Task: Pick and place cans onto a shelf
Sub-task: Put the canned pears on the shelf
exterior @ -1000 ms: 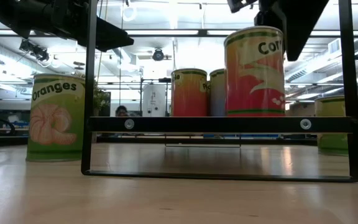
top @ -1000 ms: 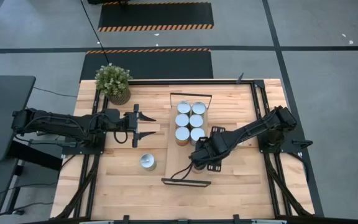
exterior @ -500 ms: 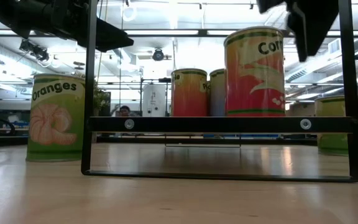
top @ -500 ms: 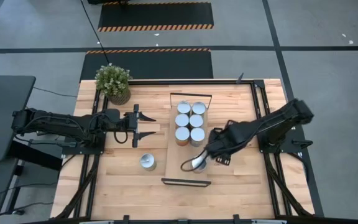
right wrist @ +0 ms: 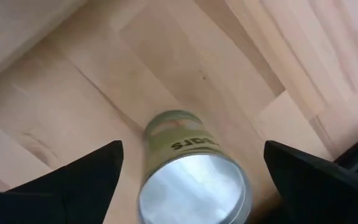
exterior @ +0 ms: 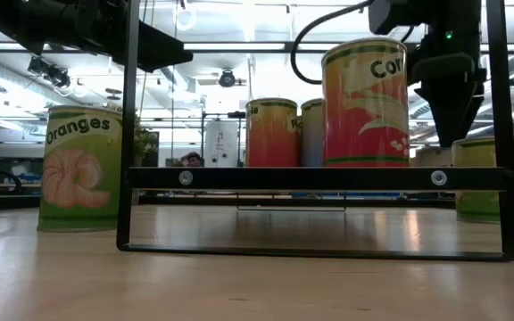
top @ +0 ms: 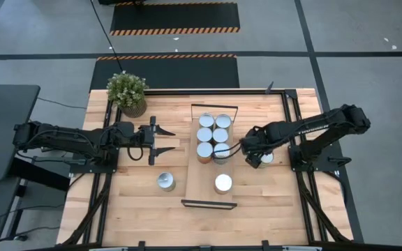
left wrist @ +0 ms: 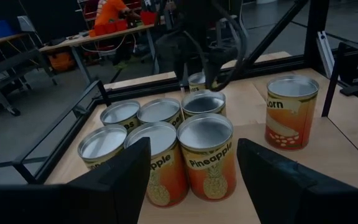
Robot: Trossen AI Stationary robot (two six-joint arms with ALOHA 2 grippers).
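Six cans [top: 213, 134] stand in two rows on the far half of the light-wood shelf [top: 202, 188]; they also show in the left wrist view [left wrist: 160, 137]. A corn can [top: 223, 183] stands alone on its near half. An oranges can [top: 165, 181] stands on the table left of the shelf. A greenish can [right wrist: 194, 186] stands on the table right of the shelf. My right gripper [right wrist: 193, 149] is open above that can, a finger on each side, not touching; it also shows in the low view [exterior: 444, 98]. My left gripper [top: 162, 140] waits open, left of the shelf.
A potted plant [top: 127, 92] stands at the table's far left corner. Black wire rails [top: 209, 204] close the shelf's short ends. Dark frame bars [top: 288, 111] run along the table's sides. A person in orange [left wrist: 114, 9] is in the room beyond.
My right gripper has left the corn can standing on the shelf's near half. It has come down and gone toward the table's right and far edge, and now hangs over the can right of the shelf.
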